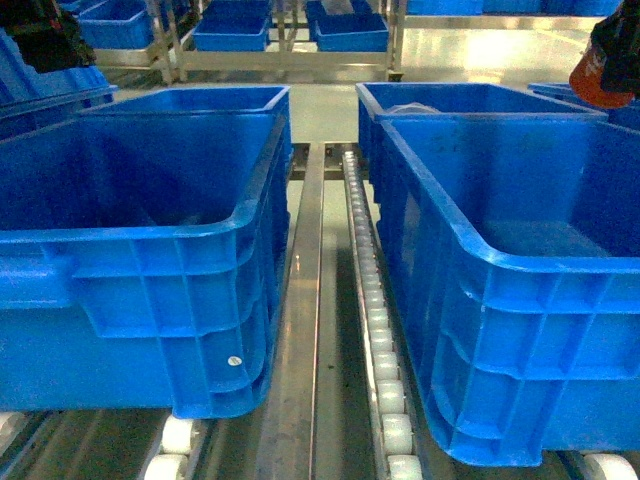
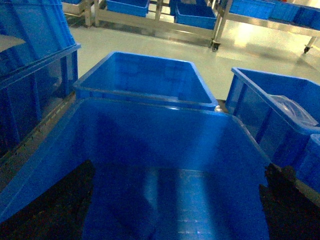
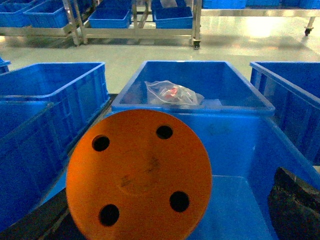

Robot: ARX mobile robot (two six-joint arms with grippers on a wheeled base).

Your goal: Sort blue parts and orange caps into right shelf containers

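two large containers fill the head view: a left container (image 1: 150,250) and a right container (image 1: 520,290), standing apart on the shelf (image 1: 305,300), with its steel rail and a row of white rollers (image 1: 375,330) running between them toward 12 o'clock. behind each sits another blue crate, so four crates show in this near group, plus parts of others at the edges. the visible part of the left container's inside is bare blue plastic, and the left wrist view looks forward across it at a low slant. the part of the right container's floor that shows is also bare. the far right crate (image 3: 192,82) holds one clear plastic bag (image 3: 172,94) with something reddish in it; i cannot tell what it is.

the right gripper (image 1: 605,60) shows at the 2 o'clock corner of the head view, open beside one orange cap (image 3: 140,175). in the right wrist view that cap is a round disc with four dark holes, above the near end of the right container, toward its left side; only a dark finger (image 3: 295,205) shows at 4 o'clock. the left gripper (image 1: 45,35) is a dark shape at 10 o'clock, and its opening cannot be told. its dark fingers (image 2: 55,210) frame the lower corners of the left wrist view with the dark blue part between them there.

one dark blue part is visible in the left wrist view. more blue crates sit on racks far off at 12 o'clock.
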